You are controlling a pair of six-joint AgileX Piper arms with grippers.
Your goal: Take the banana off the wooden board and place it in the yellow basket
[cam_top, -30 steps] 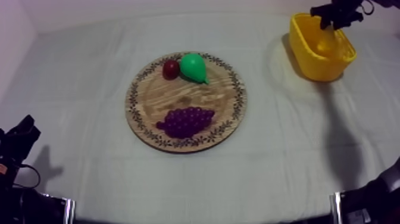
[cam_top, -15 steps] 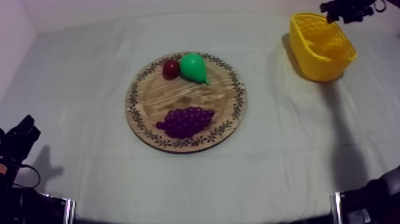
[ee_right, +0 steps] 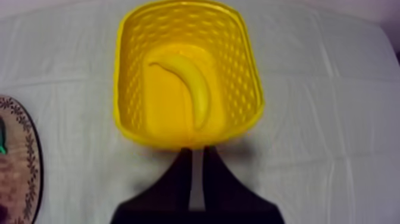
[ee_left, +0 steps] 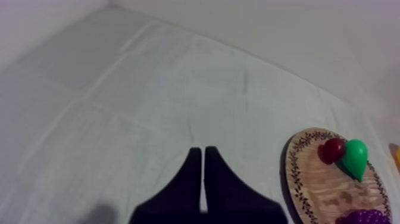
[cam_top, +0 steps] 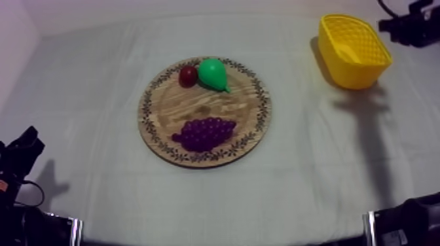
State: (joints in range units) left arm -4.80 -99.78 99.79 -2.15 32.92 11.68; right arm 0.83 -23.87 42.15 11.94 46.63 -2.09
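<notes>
Banana [ee_right: 195,89] lies along the basket [ee_right: 239,65] floor, so I judge the placing done. Right claw [ee_right: 197,156] closed, empty, fingers together just outside the near rim; it clears the rim in height. Left claw [ee_left: 199,156] closed too, idle over bare worktop [ee_left: 119,89] beside the board [ee_left: 321,193]. Wide open worktop between board and basket for retreat.

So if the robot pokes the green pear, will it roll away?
Probably it would rock or roll a little: the pear lies on its side on the wooden board, and its body is round. The small red fruit right beside it might block it that way. It looks smooth, so maybe slippery to grip.
</notes>
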